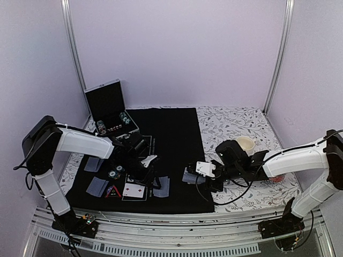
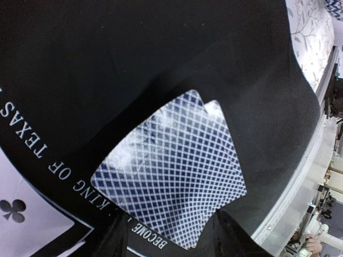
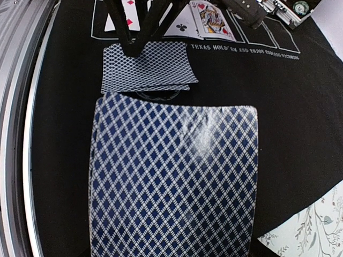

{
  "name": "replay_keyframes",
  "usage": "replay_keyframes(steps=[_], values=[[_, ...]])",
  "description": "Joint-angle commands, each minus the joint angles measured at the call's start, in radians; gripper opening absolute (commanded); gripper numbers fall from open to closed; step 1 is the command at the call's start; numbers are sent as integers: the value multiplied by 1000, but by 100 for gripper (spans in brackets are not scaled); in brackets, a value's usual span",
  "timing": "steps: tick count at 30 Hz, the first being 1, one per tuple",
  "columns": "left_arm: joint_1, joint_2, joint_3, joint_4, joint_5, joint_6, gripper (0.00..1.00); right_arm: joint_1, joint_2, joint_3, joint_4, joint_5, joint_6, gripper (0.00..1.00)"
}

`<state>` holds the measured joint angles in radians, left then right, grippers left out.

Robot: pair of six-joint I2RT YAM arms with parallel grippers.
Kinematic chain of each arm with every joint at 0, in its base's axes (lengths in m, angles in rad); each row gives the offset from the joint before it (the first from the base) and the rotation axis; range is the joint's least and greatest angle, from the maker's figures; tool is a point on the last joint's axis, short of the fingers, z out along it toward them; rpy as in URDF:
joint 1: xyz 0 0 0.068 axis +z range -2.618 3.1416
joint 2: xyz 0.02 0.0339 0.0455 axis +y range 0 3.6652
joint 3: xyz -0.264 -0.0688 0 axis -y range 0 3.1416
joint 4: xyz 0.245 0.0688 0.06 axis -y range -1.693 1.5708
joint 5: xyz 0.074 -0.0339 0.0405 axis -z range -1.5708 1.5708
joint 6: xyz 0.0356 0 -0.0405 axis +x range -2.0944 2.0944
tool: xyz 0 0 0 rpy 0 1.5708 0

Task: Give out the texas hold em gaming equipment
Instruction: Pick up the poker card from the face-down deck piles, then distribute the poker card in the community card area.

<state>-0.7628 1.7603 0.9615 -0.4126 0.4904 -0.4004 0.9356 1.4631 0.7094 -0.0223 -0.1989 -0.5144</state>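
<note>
Two face-down cards [image 2: 171,171] with blue lattice backs lie overlapped on the black mat [image 2: 107,53]. My left gripper [image 2: 171,219] hovers open right over their near corner, one finger on each side. In the top view these cards [image 1: 162,186] sit at the mat's front edge, under the left gripper [image 1: 154,178]. My right gripper [image 1: 195,175] is shut on two cards [image 3: 174,182], which hide its fingers in the right wrist view. Face-up cards [image 3: 211,19] lie beyond. Striped chips [image 1: 115,172], a red triangle marker [image 1: 112,191] and a face-up card [image 1: 134,190] lie front left.
An open black case [image 1: 110,110] with chips stands at the back left. More face-down cards [image 1: 92,163] lie at the mat's left side. A cream cup [image 1: 245,144] stands behind the right arm on the floral cloth [image 1: 236,120]. The metal table rail [image 1: 177,217] runs along the front.
</note>
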Motion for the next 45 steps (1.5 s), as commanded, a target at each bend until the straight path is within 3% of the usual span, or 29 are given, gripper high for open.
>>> replay_keyframes(steps=[1,10,16,20,27,36,45], values=[[14,23,-1,19,14,15,55,-2,84,6,62,-32,-11,56],[13,28,-9,55,68,0,42,-15,212,89,42,-38,-54,56],[13,17,-13,54,71,-6,20,-16,272,114,67,-60,1,56],[14,17,-8,57,83,-4,0,-14,301,127,66,-61,28,55],[15,-26,-14,65,64,-4,0,-14,323,145,52,-51,36,55],[98,-220,-40,15,-38,8,0,-15,375,194,11,-45,20,55],[124,-238,-45,27,-15,21,0,-15,369,205,-35,-11,33,56]])
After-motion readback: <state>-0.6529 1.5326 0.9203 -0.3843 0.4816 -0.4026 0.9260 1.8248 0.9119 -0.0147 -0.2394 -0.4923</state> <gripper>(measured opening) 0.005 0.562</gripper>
